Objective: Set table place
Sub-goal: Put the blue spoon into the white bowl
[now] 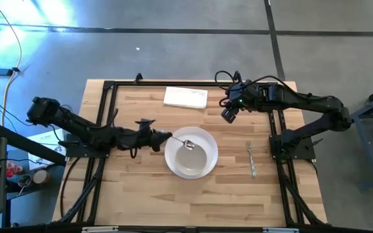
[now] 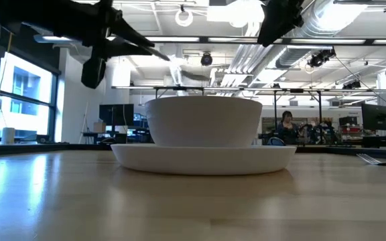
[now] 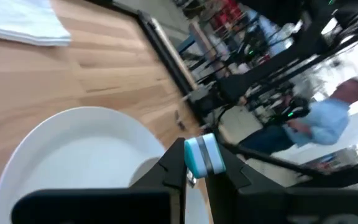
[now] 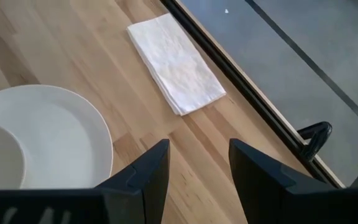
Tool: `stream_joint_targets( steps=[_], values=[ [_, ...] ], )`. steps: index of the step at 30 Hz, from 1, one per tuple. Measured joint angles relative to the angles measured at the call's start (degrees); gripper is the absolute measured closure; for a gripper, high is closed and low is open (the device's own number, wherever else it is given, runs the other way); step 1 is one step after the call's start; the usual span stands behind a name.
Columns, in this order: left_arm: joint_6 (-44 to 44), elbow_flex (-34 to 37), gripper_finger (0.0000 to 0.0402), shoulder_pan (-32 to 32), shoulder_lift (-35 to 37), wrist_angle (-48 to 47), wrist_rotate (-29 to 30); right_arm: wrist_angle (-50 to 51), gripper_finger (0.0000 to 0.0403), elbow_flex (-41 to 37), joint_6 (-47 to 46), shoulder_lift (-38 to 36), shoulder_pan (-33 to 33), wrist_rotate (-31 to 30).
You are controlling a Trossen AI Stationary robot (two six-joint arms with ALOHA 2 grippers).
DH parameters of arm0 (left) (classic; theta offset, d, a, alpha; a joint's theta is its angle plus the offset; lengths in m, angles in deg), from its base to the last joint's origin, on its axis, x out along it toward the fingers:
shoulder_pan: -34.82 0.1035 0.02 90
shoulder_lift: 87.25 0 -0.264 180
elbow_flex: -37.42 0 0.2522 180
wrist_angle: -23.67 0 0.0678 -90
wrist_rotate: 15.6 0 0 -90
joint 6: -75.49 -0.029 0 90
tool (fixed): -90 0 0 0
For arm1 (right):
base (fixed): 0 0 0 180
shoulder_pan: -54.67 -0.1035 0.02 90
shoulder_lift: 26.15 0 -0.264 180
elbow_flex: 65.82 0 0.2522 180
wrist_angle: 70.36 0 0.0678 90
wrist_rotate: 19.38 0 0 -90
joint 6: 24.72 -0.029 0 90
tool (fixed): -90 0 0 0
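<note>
A white plate (image 1: 209,150) lies mid-table with a white bowl (image 2: 203,120) standing in it. My left gripper (image 1: 162,137) is at the plate's left rim, shut on a thin metal spoon (image 1: 180,140) whose bowl end (image 1: 189,144) is over the white bowl. In the low view the spoon (image 2: 166,59) slants down above the bowl's rim. A metal fork (image 1: 252,159) lies flat on the table to the right of the plate. My right gripper (image 1: 228,114) is open and empty, above the table's far right part. My left gripper pinches the spoon's handle end (image 1: 169,136) between its two shut fingers, reaching in about level from the table's left, along the spoon. A blue-banded bit (image 3: 202,155) shows at the fingertips in the wrist view. The spoon is lifted, its bowl end slanting down over the white bowl.
A folded white napkin (image 1: 186,97) lies near the table's far edge, and shows in the right wrist view (image 4: 176,62). The black rail frame (image 1: 109,90) edges the tabletop. Bare wood lies at the near side (image 1: 193,200). A person (image 3: 328,118) shows beyond the table.
</note>
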Motion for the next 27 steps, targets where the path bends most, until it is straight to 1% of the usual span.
stream_joint_targets(
  steps=[3, 6, 9, 10, 12, 19, 21, 27],
  values=[
    [0.0, -3.7, 0.0378, 0.0, 0.0, -8.6, -0.4, -0.1, 0.0245, 0.0, 0.0, 0.0, 0.0, 0.0],
    [0.0, -9.2, 0.0377, 0.0, -0.1, -21.3, -1.1, -0.5, 0.0245, 0.0, 0.0, 0.0, 0.0, -0.5],
    [0.1, -14.6, 0.0378, 0.0, -1.8, -31.0, -1.2, -0.8, 0.0245, 0.0, -0.2, 0.0, 0.0, -1.4],
    [0.1, -15.7, 0.0377, 0.0, -2.6, -33.0, -1.2, -1.0, 0.0245, 0.0, -0.5, 0.0, 0.0, -1.6],
    [0.1, -17.5, 0.0378, 0.0, -4.6, -32.8, -1.3, -1.1, 0.0245, 0.0, -1.2, 0.0, 0.0, -1.7],
    [2.1, -17.7, 0.0377, 0.0, -9.4, -31.6, -4.5, -1.0, 0.0245, 0.0, -1.0, 0.0, 0.0, -1.7],
    [2.5, -17.7, 0.0378, 0.0, -10.1, -31.7, -5.5, -1.0, 0.0245, 0.0, -0.9, 0.0, 0.0, -1.7],
    [1.3, -17.7, 0.0378, 0.0, -10.8, -31.5, -5.3, -1.0, 0.0245, 0.0, 0.2, 0.0, 0.0, -1.7]
  ],
)
